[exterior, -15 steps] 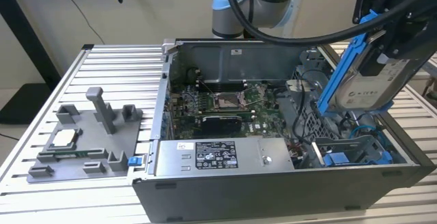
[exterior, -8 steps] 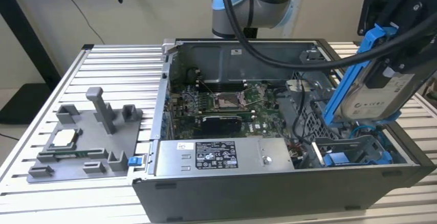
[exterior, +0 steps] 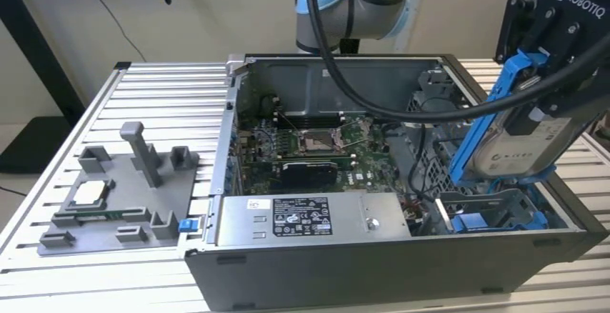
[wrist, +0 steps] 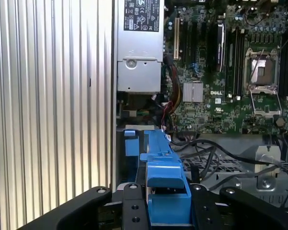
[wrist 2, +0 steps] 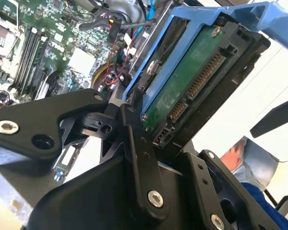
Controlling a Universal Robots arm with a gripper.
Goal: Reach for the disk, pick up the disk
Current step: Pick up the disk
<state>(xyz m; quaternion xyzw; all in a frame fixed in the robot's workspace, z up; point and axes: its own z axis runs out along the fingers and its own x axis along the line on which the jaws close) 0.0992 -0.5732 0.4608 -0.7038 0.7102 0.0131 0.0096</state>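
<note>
Ribbed metal counter is carrying the grey fixture plate and the open computer case, above whose blue drive cage the fingers are clenching the disk, lifted and tilted. Judging from the edge-on grip, the silver-grey, white-labelled drive in its blue bracket could be slipping loose or snagging the black cables just beside it.

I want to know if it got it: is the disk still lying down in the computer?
No, the gripper holds the disk up above the case.
</note>
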